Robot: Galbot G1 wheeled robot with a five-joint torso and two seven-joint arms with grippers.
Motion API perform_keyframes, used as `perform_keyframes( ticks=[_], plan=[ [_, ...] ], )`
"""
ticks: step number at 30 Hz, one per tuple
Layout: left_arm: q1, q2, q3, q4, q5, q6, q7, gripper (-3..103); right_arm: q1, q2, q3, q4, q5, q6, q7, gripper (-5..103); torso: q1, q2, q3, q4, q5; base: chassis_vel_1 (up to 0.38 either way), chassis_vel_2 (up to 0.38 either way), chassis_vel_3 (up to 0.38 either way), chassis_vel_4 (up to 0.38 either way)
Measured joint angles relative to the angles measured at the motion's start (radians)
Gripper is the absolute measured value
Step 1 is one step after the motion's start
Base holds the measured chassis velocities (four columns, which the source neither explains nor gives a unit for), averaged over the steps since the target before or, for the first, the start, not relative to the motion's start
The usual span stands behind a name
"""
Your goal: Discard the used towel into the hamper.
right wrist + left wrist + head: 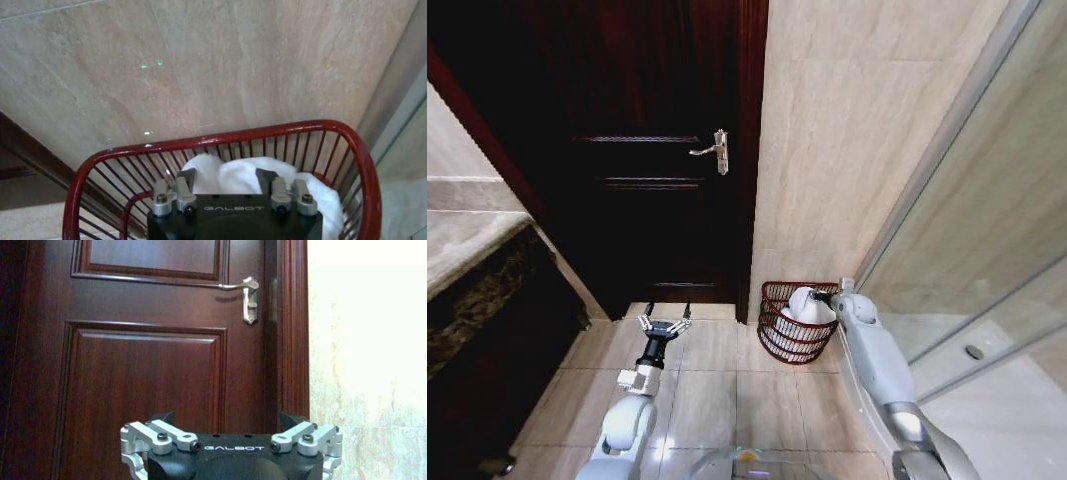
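The hamper (783, 340), a round reddish-brown wire basket, stands on the floor tiles against the beige wall, right of the door. A white towel (801, 310) is heaped inside it, rising above the rim. My right gripper (819, 297) hangs over the hamper's mouth. In the right wrist view the right gripper (227, 175) has its fingers spreading open over the towel (315, 194), inside the hamper's red rim (220, 136). My left gripper (665, 324) hovers low in front of the door, open and empty, as the left wrist view (228, 416) confirms.
A dark wooden door (647, 160) with a metal handle (716, 150) is shut straight ahead. A stone counter (467, 240) over a dark cabinet runs along the left. A glass shower partition (967, 250) closes off the right side.
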Motion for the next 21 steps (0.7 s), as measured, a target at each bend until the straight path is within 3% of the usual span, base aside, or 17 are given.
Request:
perform_keyframes(
  ticks=[6, 7, 8, 17, 21],
  plan=[
    [0.003, -0.003, 0.001, -0.001, 0.000, 0.001, -0.003, 100, -0.026, -0.008, 0.001, 0.024, -0.001, 0.026, 0.017, 86, 0.000, 0.000, 0.000, 0.0002, 0.0000, 0.000, 0.000, 0.000, 0.000],
    [0.004, -0.004, 0.001, -0.001, 0.000, 0.001, -0.004, 100, -0.042, -0.012, -0.001, 0.033, -0.006, 0.055, 0.029, 86, 0.000, 0.000, 0.000, 0.0002, -0.0001, 0.000, 0.000, 0.000, 0.000],
    [0.005, -0.005, 0.001, -0.003, 0.000, 0.002, -0.004, 100, -0.058, -0.016, -0.002, 0.041, -0.013, 0.087, 0.037, 96, 0.000, 0.000, 0.000, 0.0002, 0.0000, 0.000, 0.000, 0.000, 0.000],
    [0.014, -0.008, -0.001, -0.019, -0.004, 0.002, -0.009, 100, -0.183, -0.051, 0.019, 0.192, -0.024, 0.170, 0.080, 100, 0.000, 0.000, 0.000, 0.0000, 0.0000, 0.000, 0.000, 0.000, 0.000],
    [0.022, -0.007, -0.004, -0.018, -0.016, -0.010, -0.022, 100, -0.298, -0.065, 0.045, 0.360, -0.050, 0.298, 0.092, 100, 0.000, 0.000, 0.000, -0.0002, 0.0000, 0.000, 0.000, 0.000, 0.000]
  ],
)
